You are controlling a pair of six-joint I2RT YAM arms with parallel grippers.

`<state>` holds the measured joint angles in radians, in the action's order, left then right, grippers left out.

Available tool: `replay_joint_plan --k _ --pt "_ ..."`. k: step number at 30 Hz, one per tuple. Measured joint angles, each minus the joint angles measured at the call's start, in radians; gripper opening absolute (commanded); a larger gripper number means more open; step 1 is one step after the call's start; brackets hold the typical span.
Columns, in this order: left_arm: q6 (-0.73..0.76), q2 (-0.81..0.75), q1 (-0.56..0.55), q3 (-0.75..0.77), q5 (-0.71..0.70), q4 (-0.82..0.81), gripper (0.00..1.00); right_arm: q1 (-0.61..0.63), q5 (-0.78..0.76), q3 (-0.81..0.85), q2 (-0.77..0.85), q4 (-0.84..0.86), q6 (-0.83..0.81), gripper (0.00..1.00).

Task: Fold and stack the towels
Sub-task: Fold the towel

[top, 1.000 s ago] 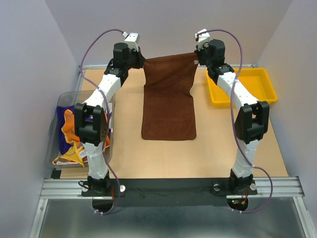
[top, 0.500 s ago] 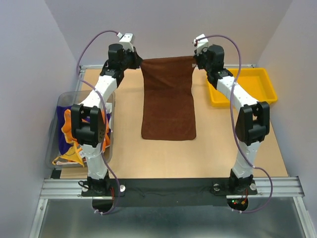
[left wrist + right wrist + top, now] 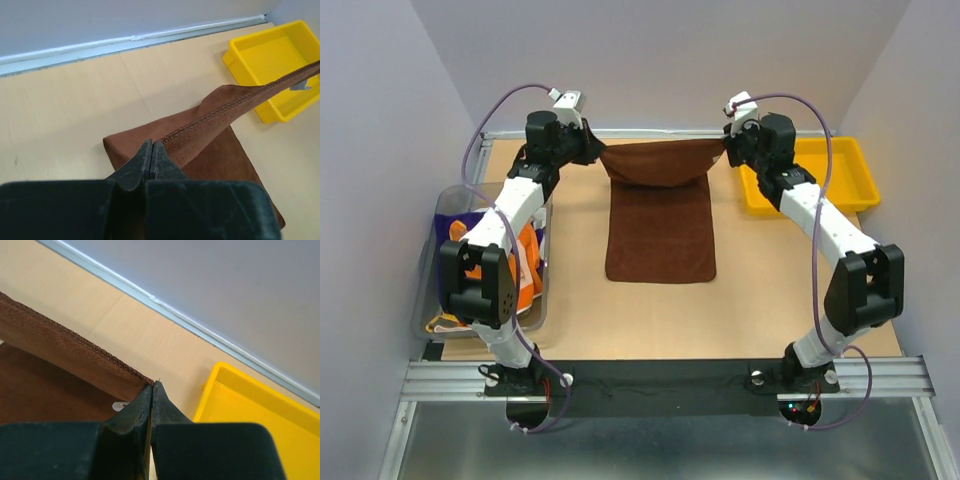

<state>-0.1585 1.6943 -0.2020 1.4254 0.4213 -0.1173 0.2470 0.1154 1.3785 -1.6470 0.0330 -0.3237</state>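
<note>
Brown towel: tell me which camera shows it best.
The top external view: the whole brown towel shows, its far edge held between the left gripper and right gripper, the rest flat on the table. The left wrist view shows the taut hem and part of the cloth below; the right wrist view shows only a part of the hem and cloth.

A pale wooden table [image 3: 750, 290] fills the enclosure, with grey walls [image 3: 660, 60] rising on the far side and on both flanks. A yellow plastic tray [image 3: 850, 195] sits at the far right corner of the table, its shallow inside bare. A clear plastic bin [image 3: 442, 205] stands at the left edge. A metal rail [image 3: 660, 378] runs along the near edge
</note>
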Motion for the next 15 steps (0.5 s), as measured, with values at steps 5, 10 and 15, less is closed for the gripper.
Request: replay_joint_plan --k 5,10,15 --pt "-0.024 -0.061 0.002 -0.105 0.03 0.006 0.0 0.0 0.04 -0.076 0.104 -0.035 0.044 0.01" --pt "-0.041 -0.111 0.001 -0.217 0.051 0.027 0.0 0.001 0.091 -0.163 0.186 -0.11 0.102 0.01" --pt "-0.045 -0.153 0.002 -0.286 0.051 0.059 0.0 0.001 0.149 -0.238 0.246 -0.195 0.164 0.0"
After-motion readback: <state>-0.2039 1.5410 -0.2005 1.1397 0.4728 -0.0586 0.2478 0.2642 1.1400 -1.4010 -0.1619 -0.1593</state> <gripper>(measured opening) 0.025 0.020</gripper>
